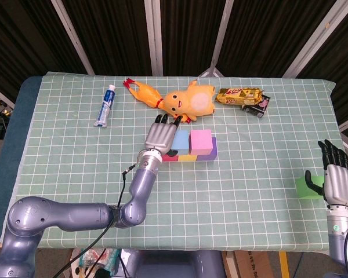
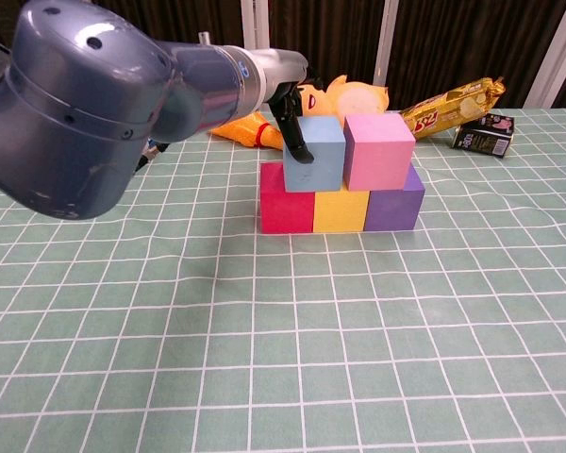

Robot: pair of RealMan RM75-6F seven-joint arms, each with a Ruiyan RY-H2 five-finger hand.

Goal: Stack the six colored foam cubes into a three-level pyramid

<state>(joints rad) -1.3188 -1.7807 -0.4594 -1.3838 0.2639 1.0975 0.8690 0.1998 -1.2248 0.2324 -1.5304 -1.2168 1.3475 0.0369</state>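
Toothpaste tube (image 1: 105,105): lying at about 10 o'clock on the green checked tabletop (image 1: 69,168), well apart from the cubes.
Left hand (image 1: 160,137): over the left end of the stack, fingers partly open beside the blue cube (image 2: 313,154); dark fingertip (image 2: 302,151) pressed on its front left face in the chest view.
Blue cube: upper level, sitting across the red cube (image 2: 286,197) and yellow cube (image 2: 339,209), just beside the pink cube (image 2: 378,151), nearly touching.
Bottom row: red, yellow, purple cube (image 2: 393,201) side by side, touching, near tabletop centre.
Pink cube: upper level, across yellow and purple.
Yellow plush toy (image 1: 188,101): at 12 o'clock, just behind the stack, lying flat.
Snack packet (image 1: 238,95): at about 1 o'clock, with a small dark carton (image 1: 258,106) touching its right end.
Green cube (image 1: 305,187): at 4 o'clock, near the tabletop's right edge, well apart from the stack.
Right hand (image 1: 337,178): just right of the green cube, fingers upright and spread, thumb beside the cube, grasping nothing.
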